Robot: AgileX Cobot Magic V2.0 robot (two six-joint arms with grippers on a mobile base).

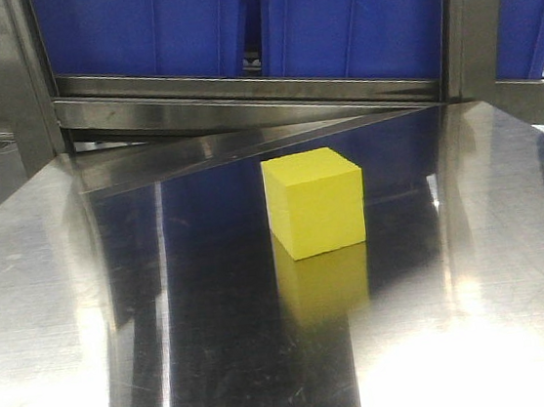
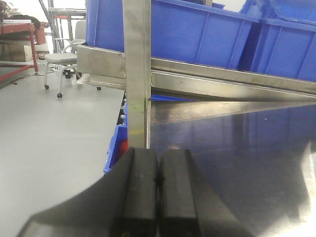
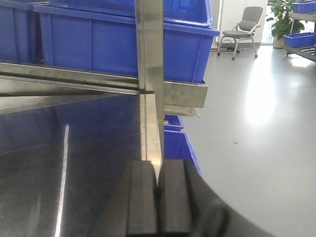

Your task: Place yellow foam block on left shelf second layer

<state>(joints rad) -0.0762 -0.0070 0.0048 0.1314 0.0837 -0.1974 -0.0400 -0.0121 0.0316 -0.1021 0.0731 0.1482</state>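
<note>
The yellow foam block point(image 1: 315, 201) sits alone on the shiny steel shelf surface point(image 1: 171, 352), near the middle of the front view, and nothing touches it. Neither gripper shows in that view. In the left wrist view my left gripper point(image 2: 158, 163) is shut, its black pads pressed together with nothing between them, at the shelf's left edge by an upright post point(image 2: 137, 74). In the right wrist view my right gripper point(image 3: 157, 170) is shut and empty too, at the right edge by another post point(image 3: 150, 79). The block is out of both wrist views.
Blue bins point(image 1: 330, 20) fill the shelf layer just above, resting on a steel rail point(image 1: 240, 94). Posts point(image 1: 472, 19) frame the opening. More blue bins point(image 3: 180, 143) sit lower down. Office chairs point(image 3: 242, 29) stand on the grey floor point(image 2: 49, 143) at both sides.
</note>
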